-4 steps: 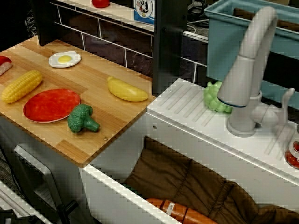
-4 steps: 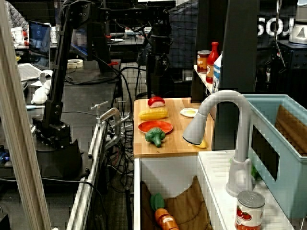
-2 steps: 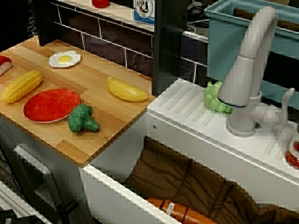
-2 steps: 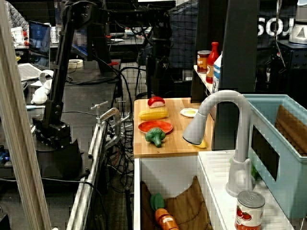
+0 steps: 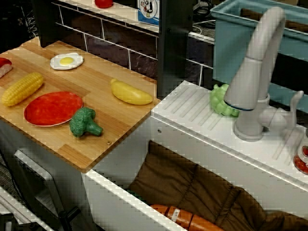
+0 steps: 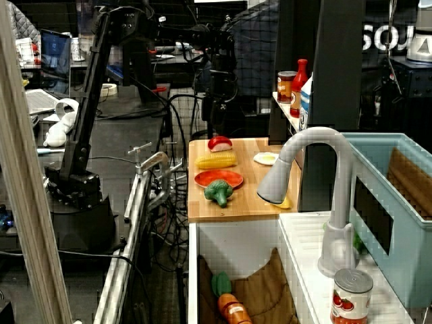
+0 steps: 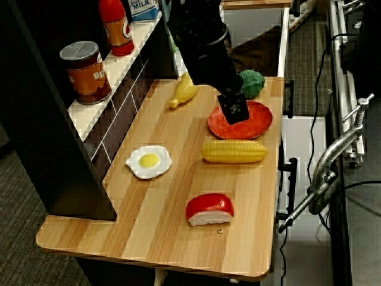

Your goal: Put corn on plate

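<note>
The yellow corn [image 5: 22, 88] lies on the wooden counter just left of the red plate [image 5: 53, 108], apart from it. From the counter's end, the corn [image 7: 234, 151] sits in front of the plate [image 7: 257, 123]. My gripper [image 7: 233, 110] hangs on its dark arm over the counter near the red-and-white piece, holding nothing that I can see. In the side view the gripper [image 6: 217, 115] is well above the corn [image 6: 216, 160] and the plate [image 6: 218, 178]. Its tip reads as one dark block, so the jaw gap is unclear. The view from above does not show it.
A green broccoli [image 5: 84, 122] touches the plate's right edge. Also on the counter are a smooth yellow piece [image 5: 131, 93], a fried egg [image 5: 67, 60] and a red-and-white piece [image 7: 209, 208]. A shelf wall with a can [image 7: 88, 71] runs along the back. The sink and faucet [image 5: 255, 72] lie to the right.
In the side view the arm has moved only a little and its forearm still reaches across to the gripper. Corn, plate and the other items have not moved.
</note>
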Tool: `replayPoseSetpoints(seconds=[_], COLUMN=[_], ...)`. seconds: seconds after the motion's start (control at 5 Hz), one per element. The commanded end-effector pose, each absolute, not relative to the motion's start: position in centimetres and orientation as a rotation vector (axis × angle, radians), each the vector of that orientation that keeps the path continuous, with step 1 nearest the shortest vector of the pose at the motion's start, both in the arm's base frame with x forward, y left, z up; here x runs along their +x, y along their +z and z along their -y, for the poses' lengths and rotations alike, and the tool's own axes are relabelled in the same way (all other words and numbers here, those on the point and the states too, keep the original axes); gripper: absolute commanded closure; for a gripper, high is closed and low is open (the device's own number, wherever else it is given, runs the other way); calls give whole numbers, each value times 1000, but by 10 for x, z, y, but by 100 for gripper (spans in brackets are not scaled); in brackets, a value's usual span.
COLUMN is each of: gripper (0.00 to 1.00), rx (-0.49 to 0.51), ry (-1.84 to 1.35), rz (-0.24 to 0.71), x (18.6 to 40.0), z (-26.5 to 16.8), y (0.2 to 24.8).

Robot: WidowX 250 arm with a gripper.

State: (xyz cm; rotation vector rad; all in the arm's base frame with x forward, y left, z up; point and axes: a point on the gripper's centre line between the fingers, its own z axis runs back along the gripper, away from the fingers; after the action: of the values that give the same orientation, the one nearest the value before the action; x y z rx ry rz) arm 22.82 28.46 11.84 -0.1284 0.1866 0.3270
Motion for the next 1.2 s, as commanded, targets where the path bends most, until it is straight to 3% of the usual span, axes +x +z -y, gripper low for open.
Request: replayPoseSetpoints(seconds=[0.0,0.2,0.4,0.6,1.0], gripper=[0,0,0,0,0], rx=[-122,-174,-152,-131,-92], ry=[294,229,259,294,264], rz=[-96,-10,-16,-35,-42], x=[216,215,219,224,245], z=[-303,-291,-270,-262,-270], y=[131,128,99,93,101])
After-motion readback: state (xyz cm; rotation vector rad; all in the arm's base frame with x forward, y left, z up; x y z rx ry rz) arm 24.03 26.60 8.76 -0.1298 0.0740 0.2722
